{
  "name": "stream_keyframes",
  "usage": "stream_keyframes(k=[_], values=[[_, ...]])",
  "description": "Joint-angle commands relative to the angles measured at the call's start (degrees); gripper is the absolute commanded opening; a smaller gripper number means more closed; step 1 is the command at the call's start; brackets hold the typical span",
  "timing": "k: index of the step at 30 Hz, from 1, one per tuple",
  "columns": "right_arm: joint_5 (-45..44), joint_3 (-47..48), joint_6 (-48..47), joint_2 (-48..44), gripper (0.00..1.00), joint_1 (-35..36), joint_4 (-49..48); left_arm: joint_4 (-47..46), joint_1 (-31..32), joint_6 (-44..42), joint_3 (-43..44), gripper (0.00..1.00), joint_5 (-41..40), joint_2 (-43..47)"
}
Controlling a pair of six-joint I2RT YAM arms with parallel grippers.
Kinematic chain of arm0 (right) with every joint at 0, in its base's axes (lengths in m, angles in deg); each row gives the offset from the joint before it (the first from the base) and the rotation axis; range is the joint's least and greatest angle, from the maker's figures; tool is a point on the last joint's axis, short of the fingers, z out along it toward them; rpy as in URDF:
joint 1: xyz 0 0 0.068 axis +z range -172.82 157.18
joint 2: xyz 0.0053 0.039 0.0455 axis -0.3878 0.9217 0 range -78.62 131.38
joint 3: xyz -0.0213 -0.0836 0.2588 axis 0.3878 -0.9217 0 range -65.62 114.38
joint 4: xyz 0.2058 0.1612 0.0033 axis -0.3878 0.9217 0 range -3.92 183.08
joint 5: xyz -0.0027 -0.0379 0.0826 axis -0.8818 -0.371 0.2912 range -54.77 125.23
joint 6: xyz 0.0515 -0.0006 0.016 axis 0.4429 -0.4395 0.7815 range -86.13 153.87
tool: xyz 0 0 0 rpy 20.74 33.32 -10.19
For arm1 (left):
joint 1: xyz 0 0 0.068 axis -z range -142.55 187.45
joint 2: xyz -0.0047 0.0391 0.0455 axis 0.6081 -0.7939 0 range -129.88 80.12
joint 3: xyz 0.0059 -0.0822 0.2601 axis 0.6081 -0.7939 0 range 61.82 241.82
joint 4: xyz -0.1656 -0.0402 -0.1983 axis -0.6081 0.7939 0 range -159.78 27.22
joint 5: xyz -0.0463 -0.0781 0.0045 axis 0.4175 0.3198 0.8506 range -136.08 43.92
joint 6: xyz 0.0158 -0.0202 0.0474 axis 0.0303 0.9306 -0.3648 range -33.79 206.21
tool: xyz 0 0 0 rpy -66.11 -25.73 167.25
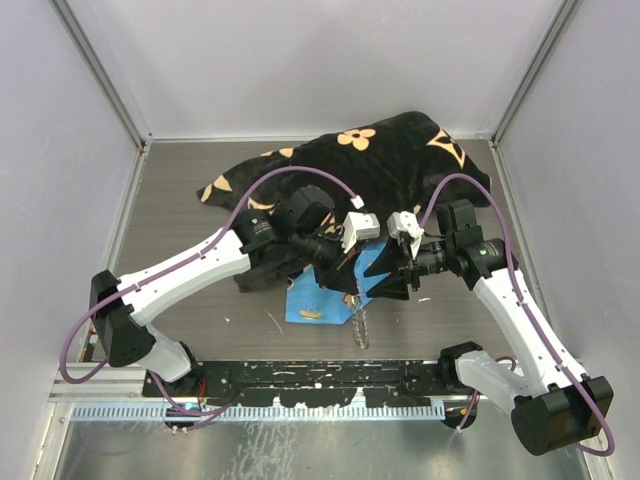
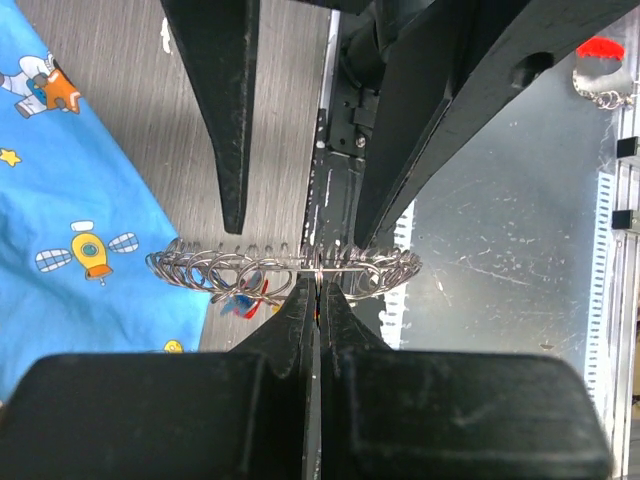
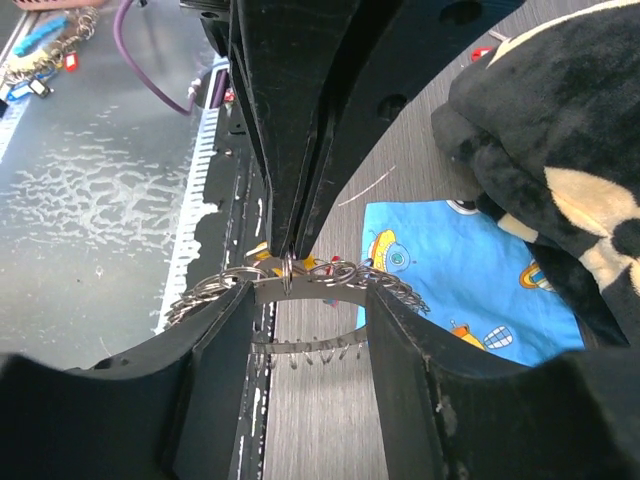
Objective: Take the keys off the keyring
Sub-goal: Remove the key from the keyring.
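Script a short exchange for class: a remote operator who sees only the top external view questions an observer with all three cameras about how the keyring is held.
Operator: From above I see only a strand of the keyring dangling. What holds it?
Observer: The left gripper. In the left wrist view it is pinched shut on the ring.
Operator: Is the right gripper clamped on too?
Observer: No. The right wrist view shows it open, with its fingers standing on either side of the pinch point.
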Motion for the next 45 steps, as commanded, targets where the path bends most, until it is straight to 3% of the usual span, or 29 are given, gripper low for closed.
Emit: stream_keyframes(k=[1, 15, 23, 29, 35, 43, 45], values=[[4.3, -1.2, 3.7, -2.0, 0.52, 0.0, -4.5, -5.6, 0.1, 2.9, 0.8, 0.00, 3.5, 0.9], [4.5, -4.1, 8.6, -1.6, 0.31, 1.1, -9.0, -7.2, 0.0, 4.3, 0.9, 0.00, 4.2, -0.3], [4.9, -4.2, 8.7, -1.8, 0.02, 1.4, -9.0, -7.6, 0.0, 4.8, 1.0, 0.00, 4.5, -0.9], [5.7, -3.3, 7.7, -2.3, 0.01, 1.2, -7.8, -8.8, 0.0, 5.8, -0.3, 0.02, 2.7, 0.4], [7.4, -3.5, 7.8, -3.2, 0.01, -0.8, -7.7, -20.9, 0.0, 11.9, -9.0, 0.19, -0.6, 6.3], [10.9, -4.8, 8.0, -4.8, 0.01, -4.5, -8.4, -48.1, -0.1, 24.4, -28.2, 0.69, -13.8, 20.8], [11.6, -4.8, 8.1, -4.9, 0.01, -5.0, -8.4, -51.1, 0.0, 26.1, -30.8, 0.73, -16.3, 23.4]])
